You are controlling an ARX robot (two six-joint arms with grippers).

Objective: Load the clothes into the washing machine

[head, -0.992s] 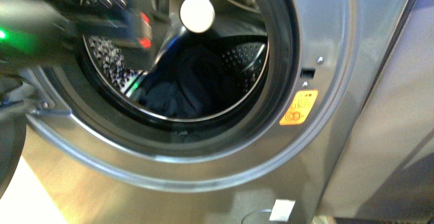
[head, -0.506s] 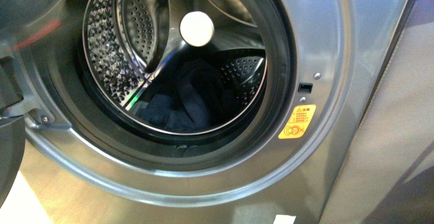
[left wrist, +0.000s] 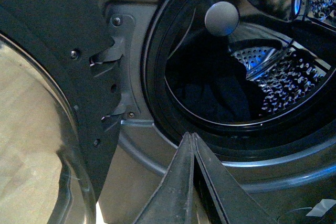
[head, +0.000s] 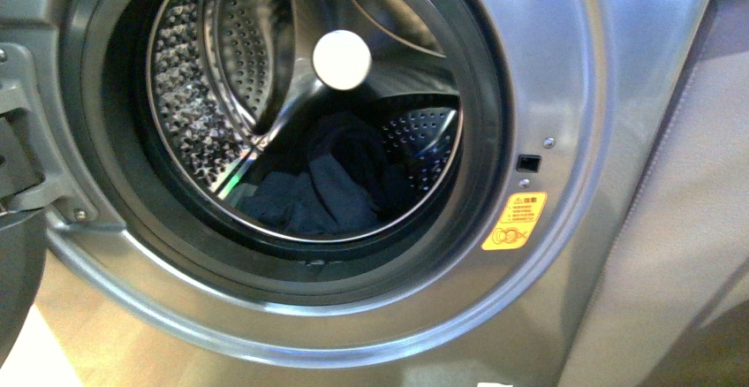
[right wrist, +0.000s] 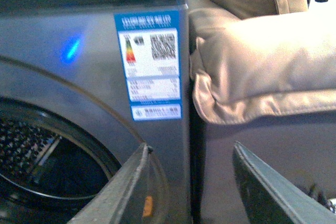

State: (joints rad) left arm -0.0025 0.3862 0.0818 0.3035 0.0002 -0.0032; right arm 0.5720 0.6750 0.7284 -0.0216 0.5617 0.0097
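Note:
The silver-grey washing machine [head: 565,69] fills the front view, its round porthole open onto the perforated steel drum [head: 190,113]. Dark navy clothes [head: 331,193] lie in a heap at the bottom of the drum, and they show too as a dark mass [left wrist: 220,90] in the left wrist view. My left gripper [left wrist: 191,136] is shut and empty, outside the porthole just below its rubber gasket [left wrist: 157,72]. My right gripper [right wrist: 191,153] is open with nothing between its fingers, in front of the machine's right corner. Neither arm appears in the front view.
The open door [left wrist: 47,93] hangs on the hinge [head: 22,148] at the left. A yellow warning sticker [head: 515,221] sits right of the porthole. A blue energy label [right wrist: 149,64] is on the machine's front. A beige sofa [right wrist: 262,61] stands close beside the machine.
One second ago a blurred arm reached into the drum's upper left; it has withdrawn out of the front view. The clothes stay in the drum, and the view has shifted slightly.

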